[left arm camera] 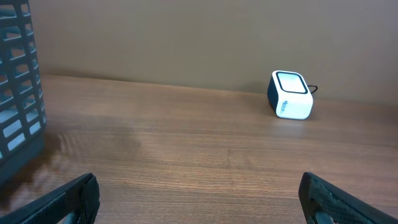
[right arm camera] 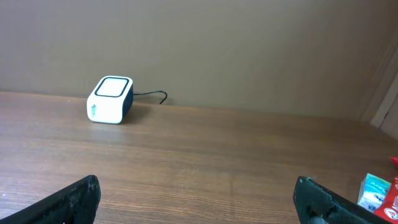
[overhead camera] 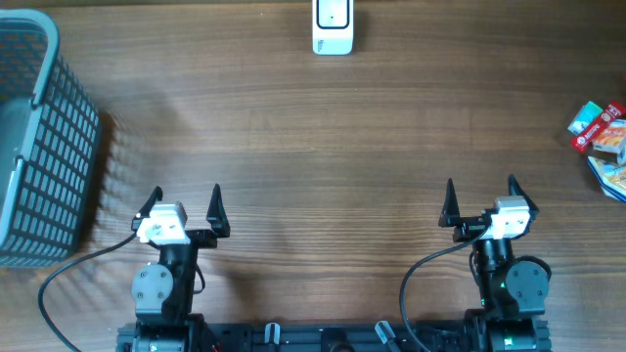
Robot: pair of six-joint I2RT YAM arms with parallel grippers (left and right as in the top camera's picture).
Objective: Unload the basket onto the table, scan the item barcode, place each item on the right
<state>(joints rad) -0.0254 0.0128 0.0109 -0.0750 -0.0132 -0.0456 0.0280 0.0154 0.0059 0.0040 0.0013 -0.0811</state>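
A small white barcode scanner [overhead camera: 333, 27] with a pale, dark-rimmed window on top stands at the far middle of the wooden table; the left wrist view has it as the scanner [left arm camera: 290, 94] and the right wrist view as the scanner [right arm camera: 110, 99], with a thin cable behind. Several packaged items [overhead camera: 603, 133] in red, blue and white lie at the right edge, and their corner [right arm camera: 376, 190] shows in the right wrist view. My left gripper [overhead camera: 184, 205] and right gripper [overhead camera: 480, 200] both hang open and hold nothing, near the front edge, far from scanner and items.
A grey plastic lattice basket [overhead camera: 39, 137] stands at the left edge, its wall [left arm camera: 18, 93] close to my left gripper. A brown wall rises behind the table.
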